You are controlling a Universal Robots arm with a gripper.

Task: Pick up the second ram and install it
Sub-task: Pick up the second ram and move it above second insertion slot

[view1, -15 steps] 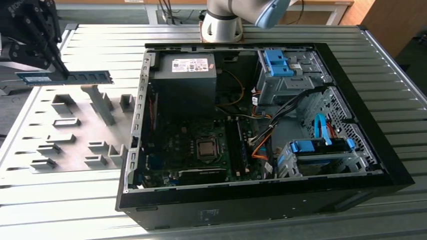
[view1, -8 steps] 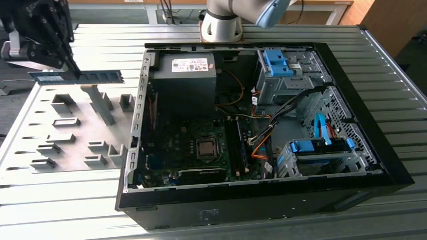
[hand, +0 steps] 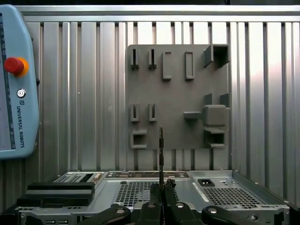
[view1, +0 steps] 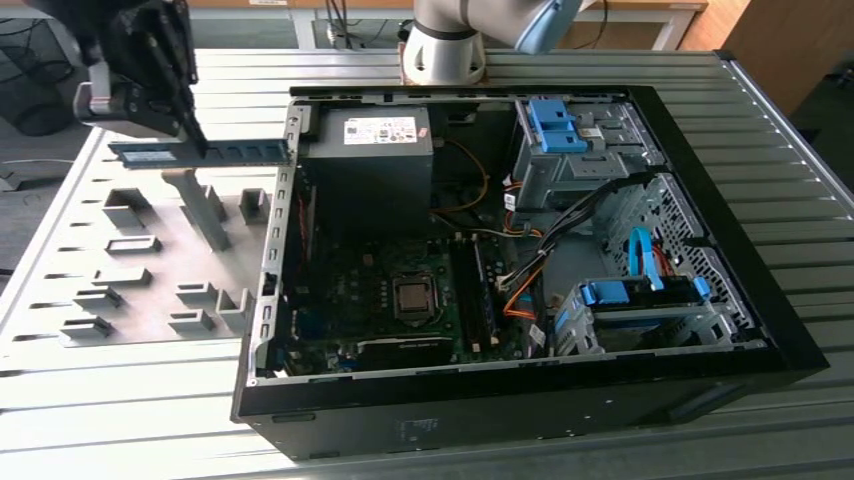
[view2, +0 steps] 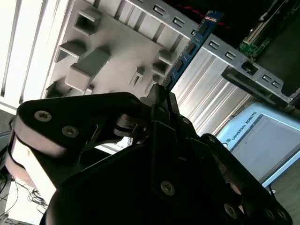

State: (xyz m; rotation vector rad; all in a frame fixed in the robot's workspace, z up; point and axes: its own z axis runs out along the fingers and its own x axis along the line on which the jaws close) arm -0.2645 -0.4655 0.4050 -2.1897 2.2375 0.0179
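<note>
The second ram [view1: 220, 151] is a long blue-green stick that hangs level in the air above the grey fixture plate [view1: 147, 250], just outside the computer case's wall on the exterior view's left. My gripper [view1: 196, 143] is shut on its middle. In the second wrist view the ram [view2: 192, 44] sticks out from between the black fingers [view2: 165, 104] toward the case edge. The first wrist view shows the ram [hand: 161, 150] edge-on as a thin dark line rising from my gripper [hand: 162, 188].
The open computer case [view1: 747, 330] lies on the slatted metal table, with the motherboard and its long black slots [view1: 470, 290] inside, a power supply [view1: 374, 140] and blue drive bays [view1: 641, 295]. A teach pendant [hand: 16, 79] lies beside the fixture plate.
</note>
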